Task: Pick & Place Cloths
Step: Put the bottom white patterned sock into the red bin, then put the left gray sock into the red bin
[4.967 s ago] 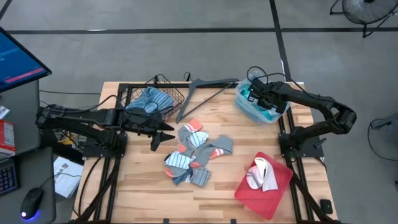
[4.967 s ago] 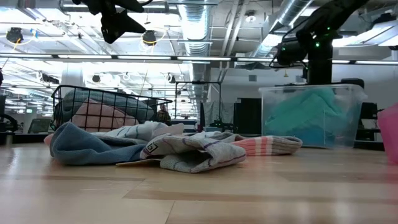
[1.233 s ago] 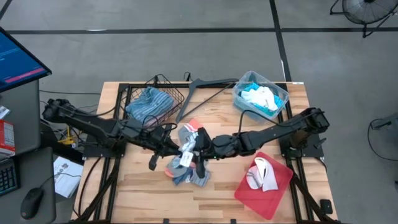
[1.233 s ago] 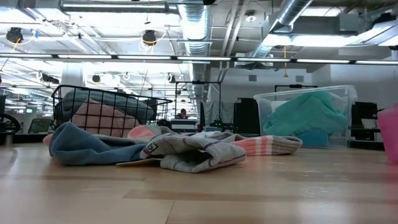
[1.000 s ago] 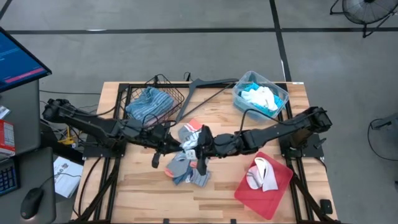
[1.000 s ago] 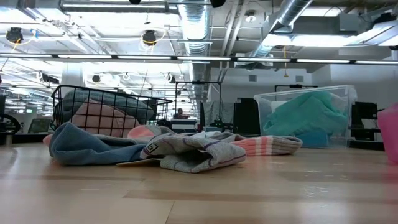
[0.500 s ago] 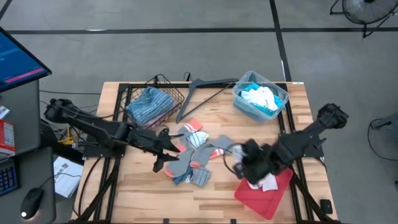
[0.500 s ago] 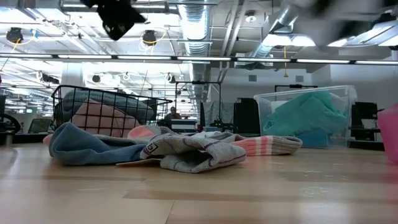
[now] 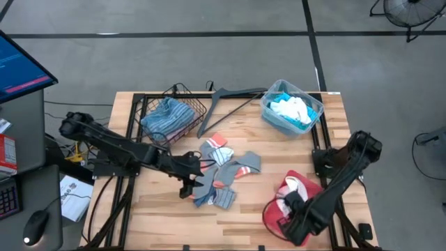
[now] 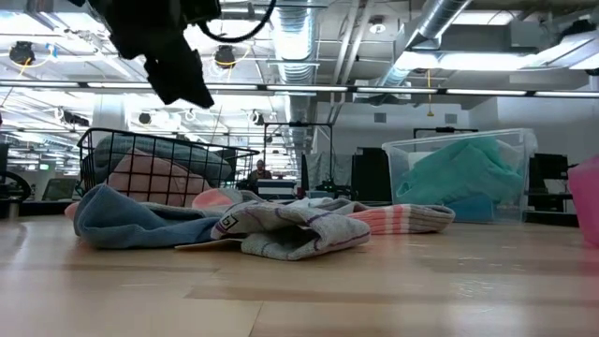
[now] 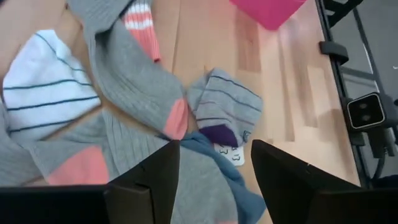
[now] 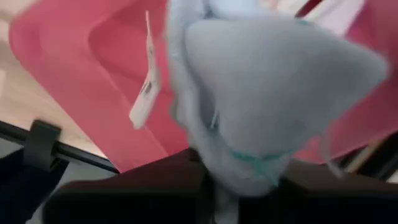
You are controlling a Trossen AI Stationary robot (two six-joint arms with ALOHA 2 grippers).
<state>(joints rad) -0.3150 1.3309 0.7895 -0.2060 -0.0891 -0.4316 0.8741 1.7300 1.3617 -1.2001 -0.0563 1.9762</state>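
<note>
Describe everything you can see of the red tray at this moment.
The red tray is a flat, shallow tray of what looks like smooth plastic, with a raised rim and rounded corners. It lies turned at an angle on the wooden table's front right corner. White and pink cloths lie in it. The right gripper hangs over its front part, holding a pale grey cloth with a small tag above the tray's floor.

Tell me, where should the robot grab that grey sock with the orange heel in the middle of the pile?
Probably at the middle of the grey ribbed sock with the orange heel, coming from straight above. It lies flat and stretched out on top of the pile, so its narrow width suits a pinch across it. The open left gripper hovers right over it.
</note>
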